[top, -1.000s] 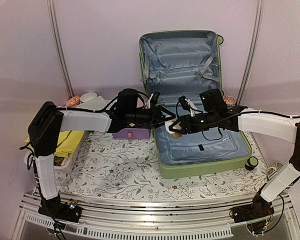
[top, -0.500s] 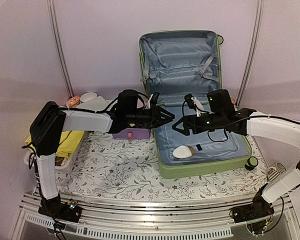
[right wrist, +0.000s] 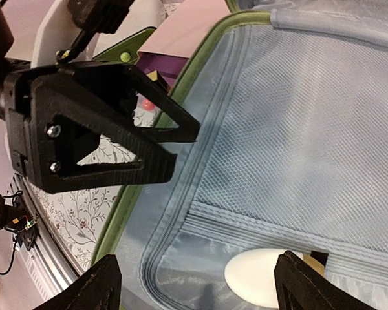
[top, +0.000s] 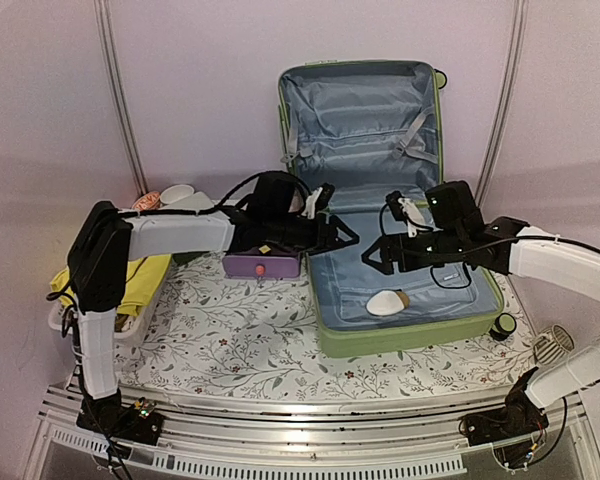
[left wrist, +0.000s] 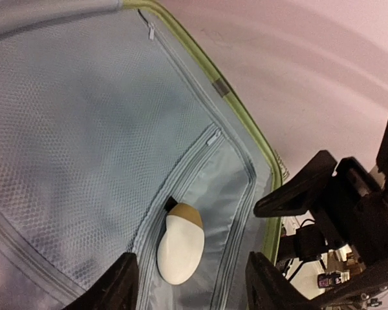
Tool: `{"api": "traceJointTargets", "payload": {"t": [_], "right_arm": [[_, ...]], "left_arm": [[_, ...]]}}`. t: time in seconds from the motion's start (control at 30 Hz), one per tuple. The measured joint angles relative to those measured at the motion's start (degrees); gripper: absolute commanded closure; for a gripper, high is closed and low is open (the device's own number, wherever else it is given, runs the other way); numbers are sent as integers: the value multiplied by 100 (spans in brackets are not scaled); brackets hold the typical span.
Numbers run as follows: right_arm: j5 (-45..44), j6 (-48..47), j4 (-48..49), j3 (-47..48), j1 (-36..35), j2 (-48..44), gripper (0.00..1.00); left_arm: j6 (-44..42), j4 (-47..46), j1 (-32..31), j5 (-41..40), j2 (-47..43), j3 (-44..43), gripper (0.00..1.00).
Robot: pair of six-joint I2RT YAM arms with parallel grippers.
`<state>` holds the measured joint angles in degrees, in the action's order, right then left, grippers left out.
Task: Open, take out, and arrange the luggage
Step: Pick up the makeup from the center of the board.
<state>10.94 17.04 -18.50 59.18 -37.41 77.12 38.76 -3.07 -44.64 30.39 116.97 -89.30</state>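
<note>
Luggage (top: 360, 110) lies open on the worktop (top: 240, 340), lid propped against the rear wall. Step in hand: emptying. A white oval item (top: 385, 303), identity unclear, rests on the lining. Left gripper (top: 348, 238) and right gripper (top: 368, 258) hover above it, jaws apart and empty. Next move calls for descending and clamping across the item's narrow width.

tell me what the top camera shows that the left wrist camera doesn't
Only the top camera: the whole open suitcase with its lid standing upright, the purple box, the basket holding yellow cloth, and the flowered tablecloth. Only the left wrist: the honeycomb weave of the mesh lining and a zip pull. Both: the white oval item lying in the suitcase's lower half, and the right gripper, open over the lining.
</note>
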Motion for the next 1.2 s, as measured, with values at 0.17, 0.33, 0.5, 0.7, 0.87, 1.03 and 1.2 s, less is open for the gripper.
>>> {"api": "traceJointTargets", "payload": {"t": [0.17,0.33,0.5,0.7,0.87,1.03,1.2], "right_arm": [[208,223,-868,0,726,-85,17],[1056,315,-1547,-278,1764,-28,20],[1884,378,-1620,-660,2085,280,25],[2581,616,-979,-942,2135,1069,26],[3191,848,-37,-1104,2162,1541,47],[3720,1169,772,-1397,2184,1718,76],[4030,1460,1117,-1425,2184,1534,90]], "left_arm": [[-520,651,-293,-131,129,-247,39],[-815,909,-409,44,186,-249,43],[-1073,1154,-448,289,365,-444,45],[-1316,1471,-551,372,610,-551,47],[-1445,1556,-573,374,627,-566,48],[-1519,1604,-573,387,627,-577,49],[-1554,1633,-573,387,627,-581,48]]}}
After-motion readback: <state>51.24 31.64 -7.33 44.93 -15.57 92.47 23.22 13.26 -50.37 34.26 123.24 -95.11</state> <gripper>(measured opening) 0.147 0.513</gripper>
